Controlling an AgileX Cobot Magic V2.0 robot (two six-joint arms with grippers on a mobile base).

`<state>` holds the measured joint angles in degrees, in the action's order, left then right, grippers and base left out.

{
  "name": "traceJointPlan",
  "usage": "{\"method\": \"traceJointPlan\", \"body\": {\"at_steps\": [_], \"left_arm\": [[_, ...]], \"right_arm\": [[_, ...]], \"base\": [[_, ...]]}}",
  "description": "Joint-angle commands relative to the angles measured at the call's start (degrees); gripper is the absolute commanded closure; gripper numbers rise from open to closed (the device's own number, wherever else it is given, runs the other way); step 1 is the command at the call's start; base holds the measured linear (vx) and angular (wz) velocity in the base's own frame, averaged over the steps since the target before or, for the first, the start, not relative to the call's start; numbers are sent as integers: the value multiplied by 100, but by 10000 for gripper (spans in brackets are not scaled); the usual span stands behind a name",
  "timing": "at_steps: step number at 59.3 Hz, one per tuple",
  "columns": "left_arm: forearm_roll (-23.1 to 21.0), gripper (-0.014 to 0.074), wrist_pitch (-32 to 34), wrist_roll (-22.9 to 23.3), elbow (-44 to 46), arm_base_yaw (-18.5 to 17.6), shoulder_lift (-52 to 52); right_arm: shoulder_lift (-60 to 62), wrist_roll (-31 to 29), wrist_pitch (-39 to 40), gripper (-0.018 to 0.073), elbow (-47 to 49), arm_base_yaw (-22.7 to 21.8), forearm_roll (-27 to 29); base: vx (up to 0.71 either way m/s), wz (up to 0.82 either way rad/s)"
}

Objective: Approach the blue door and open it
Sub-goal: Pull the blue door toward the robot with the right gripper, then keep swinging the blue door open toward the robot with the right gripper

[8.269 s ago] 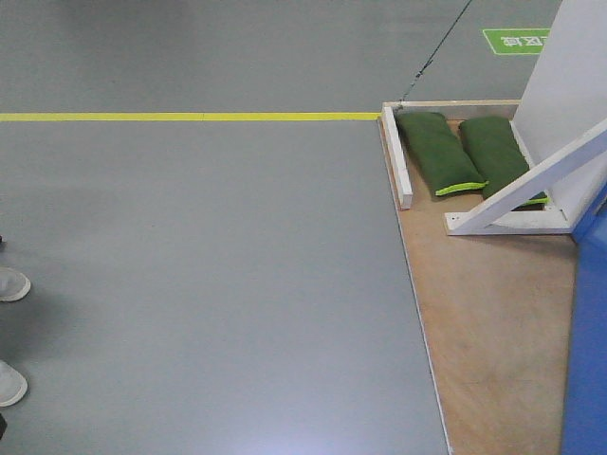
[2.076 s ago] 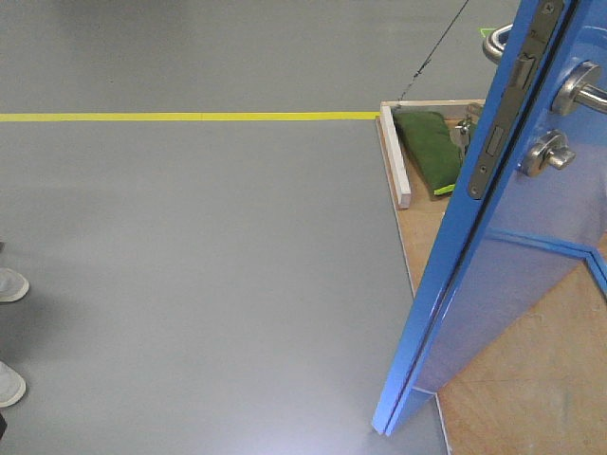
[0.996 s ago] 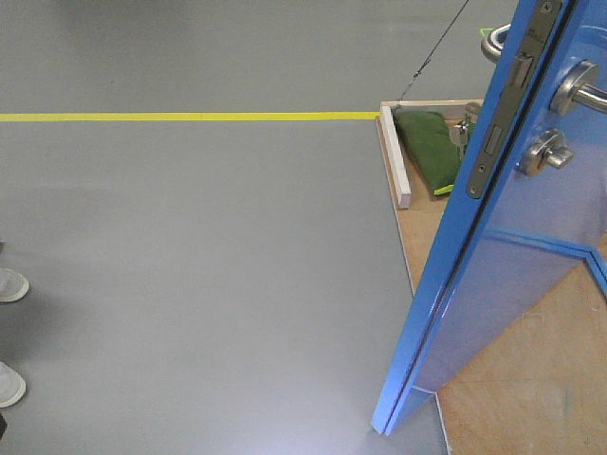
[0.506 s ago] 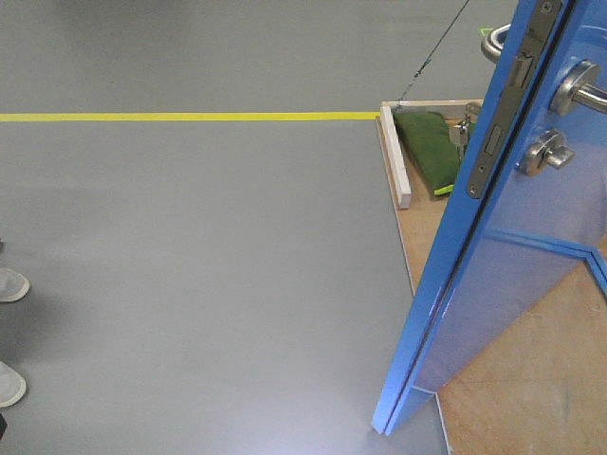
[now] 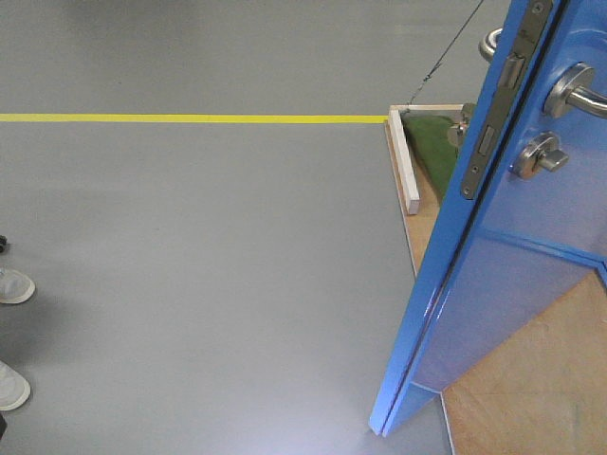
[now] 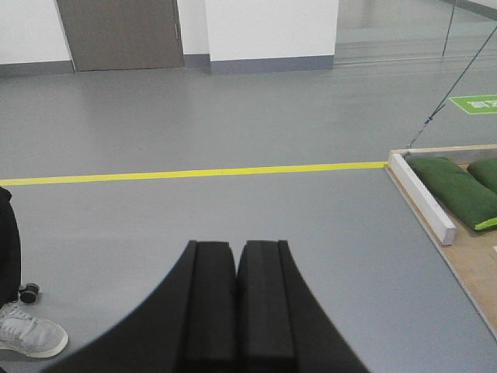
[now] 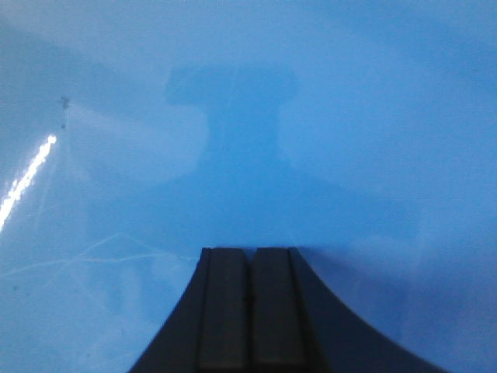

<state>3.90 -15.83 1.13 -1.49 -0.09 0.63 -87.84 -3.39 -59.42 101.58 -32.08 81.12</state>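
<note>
The blue door (image 5: 512, 294) stands swung open at the right of the front view, its edge toward me. Its metal latch plate (image 5: 496, 100) runs down the edge. A silver lever handle (image 5: 579, 87) and a round thumb-turn lock (image 5: 534, 156) sit on its face. In the right wrist view the glossy blue door (image 7: 233, 116) fills the frame, and my right gripper (image 7: 250, 252) is shut, its tips against or very near the panel. My left gripper (image 6: 236, 247) is shut and empty, pointing over the grey floor, away from the door.
A wooden base board (image 5: 531, 398) lies under the door with a white wooden rail (image 5: 405, 161) along its edge and green sandbags (image 6: 450, 190) on it. A yellow floor line (image 5: 190, 118) crosses the far floor. A person's white shoes (image 5: 14, 284) stand at the left.
Over 8 seconds the door swung from nearly out of frame to wide open. In the last half second the view shifted a little, with the door sliding slightly left and the base board slightly right and down.
</note>
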Motion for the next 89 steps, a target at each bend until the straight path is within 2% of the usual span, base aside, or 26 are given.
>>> {"method": "traceJointPlan", "body": {"at_steps": [1, 89], "left_arm": [[-12, 524, 485, 39, 149, -36, 74], [-12, 524, 485, 39, 149, -36, 74]], "right_arm": [[154, -77, 191, 547, 138, 57, 406], [154, -77, 191, 547, 138, 57, 401]], "base": [[10, 6], [20, 10]]}}
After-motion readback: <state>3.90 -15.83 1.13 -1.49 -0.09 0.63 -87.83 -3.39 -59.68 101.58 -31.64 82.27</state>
